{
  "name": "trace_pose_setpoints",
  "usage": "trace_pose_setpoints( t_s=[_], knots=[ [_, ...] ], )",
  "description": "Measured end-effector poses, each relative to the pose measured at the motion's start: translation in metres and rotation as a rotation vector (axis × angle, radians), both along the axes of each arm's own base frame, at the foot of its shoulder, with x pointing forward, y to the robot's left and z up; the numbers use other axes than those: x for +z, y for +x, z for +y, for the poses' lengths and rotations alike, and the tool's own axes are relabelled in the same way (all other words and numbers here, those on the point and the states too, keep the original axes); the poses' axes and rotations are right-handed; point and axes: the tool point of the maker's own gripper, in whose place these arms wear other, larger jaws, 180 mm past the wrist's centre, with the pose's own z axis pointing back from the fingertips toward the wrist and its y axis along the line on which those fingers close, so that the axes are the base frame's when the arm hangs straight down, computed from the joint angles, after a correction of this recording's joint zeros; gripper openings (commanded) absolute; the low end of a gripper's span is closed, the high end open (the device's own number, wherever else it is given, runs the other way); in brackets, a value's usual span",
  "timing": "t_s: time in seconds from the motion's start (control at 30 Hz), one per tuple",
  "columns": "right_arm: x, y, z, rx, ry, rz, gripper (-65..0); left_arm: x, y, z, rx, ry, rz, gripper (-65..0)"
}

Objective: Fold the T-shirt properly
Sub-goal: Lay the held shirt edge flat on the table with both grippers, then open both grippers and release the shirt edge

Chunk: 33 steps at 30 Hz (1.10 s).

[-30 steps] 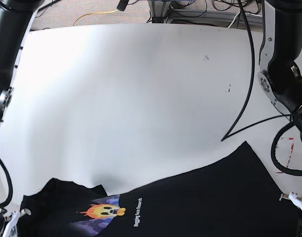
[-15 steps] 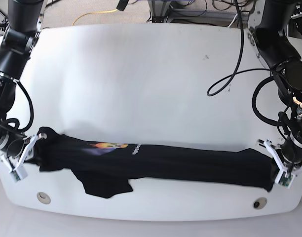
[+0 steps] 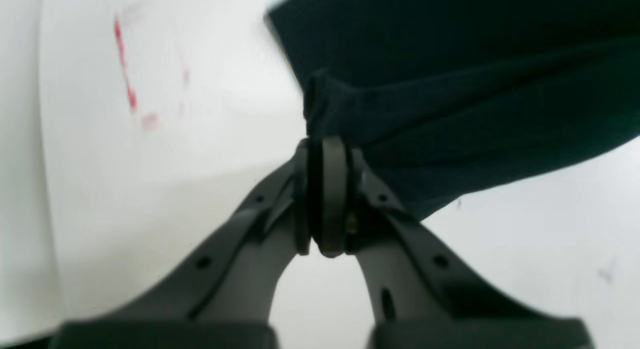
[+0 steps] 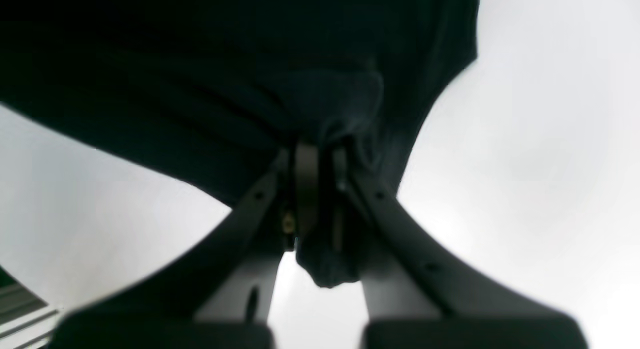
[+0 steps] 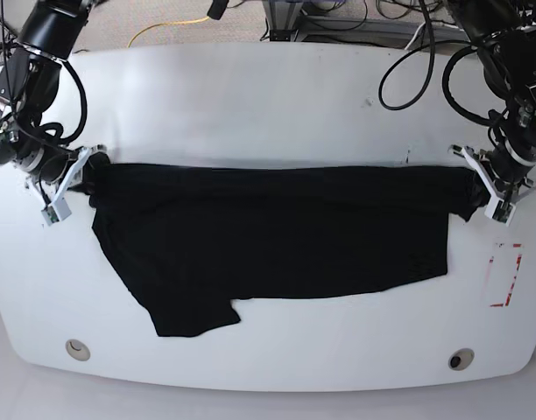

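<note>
Jaws pinch the T-shirt (image 5: 277,236) at both ends.
It was held up; now its near part lies on the surface (image 5: 250,96), the far edge still held above it.

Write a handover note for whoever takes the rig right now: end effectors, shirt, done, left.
Left end effector: shut on the T-shirt at its end by the red marks.
Right end effector: shut on the shirt's opposite end.
Shirt: stretched across the white table, far edge pulled taut between both arms, the rest lying flat toward the near edge, no print showing.
Done: spread out.
Left: all folds.
</note>
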Motion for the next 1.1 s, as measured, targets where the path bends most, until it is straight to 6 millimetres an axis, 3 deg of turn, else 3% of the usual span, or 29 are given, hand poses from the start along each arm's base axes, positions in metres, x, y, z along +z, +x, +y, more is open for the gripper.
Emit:
trace_pose_setpoints(
  t_s=[0.23, 0.4, 0.57, 0.77, 0.97, 1.1],
  knots=[
    [-0.017, -0.04, 0.018, 0.04, 0.0, 0.05, -65.0, -0.04, -0.05, 0.006, 0.024, -0.017, 0.116, -65.0],
    [-0.034, -0.056, 0.025, 0.034, 0.012, 0.109, -65.0, -0.044, -0.051, 0.006, 0.024, -0.037, 0.115, -65.0],
    [-0.026, -0.045, 0.024, 0.034, 0.009, 0.075, -65.0, -0.051, -0.048, 0.006, 0.031, -0.051, 0.133, -65.0],
    [-0.005, -0.004, 0.022, 0.017, 0.053, -0.017, -65.0, -0.041, -0.005, -0.007, -0.002, -0.118, 0.062, -65.0],
    [-0.025, 0.012, 0.004, -0.026, 0.087, 0.067, -65.0, -0.062, 0.009, 0.006, 0.031, -0.148, 0.133, -64.9],
    [-0.027, 0.024, 0.013, -0.023, 0.141, 0.049, -65.0, -0.062, 0.021, 0.008, 0.024, -0.165, 0.126, -64.9]
  ],
)
